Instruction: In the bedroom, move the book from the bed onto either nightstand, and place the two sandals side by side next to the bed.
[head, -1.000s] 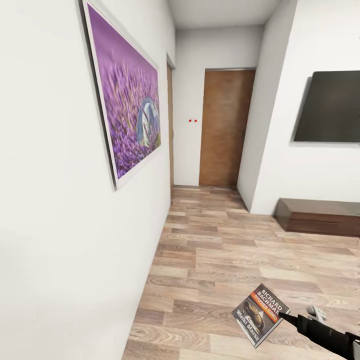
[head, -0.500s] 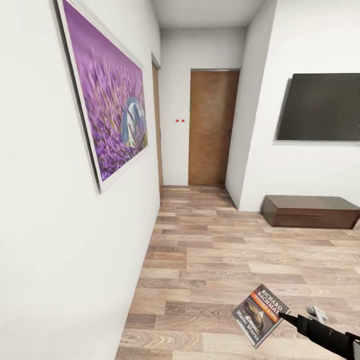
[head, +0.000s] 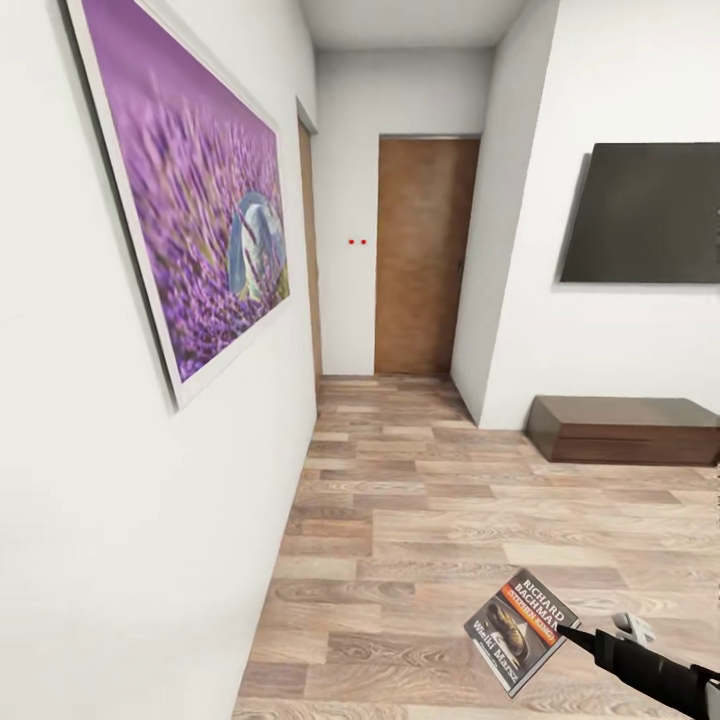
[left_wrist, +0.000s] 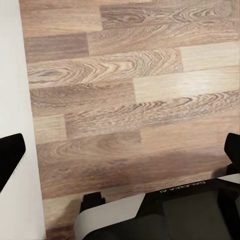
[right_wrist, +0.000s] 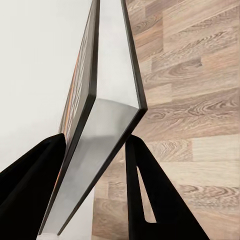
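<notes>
The right end effector (right_wrist: 97, 150) is clamped on the book (head: 521, 627) near one edge, so this thick, stiff hardcover juts out beyond its fingers above the floor (head: 440, 500), apt to pivot if jolted.

Wood-plank floor (left_wrist: 130, 95), brown and tan boards. White wall (left_wrist: 12, 75) bordering the floor along one edge. Two black fingertips (left_wrist: 10, 157) of the left gripper (left_wrist: 120, 157), spread wide above the floor, nothing between them.
</notes>
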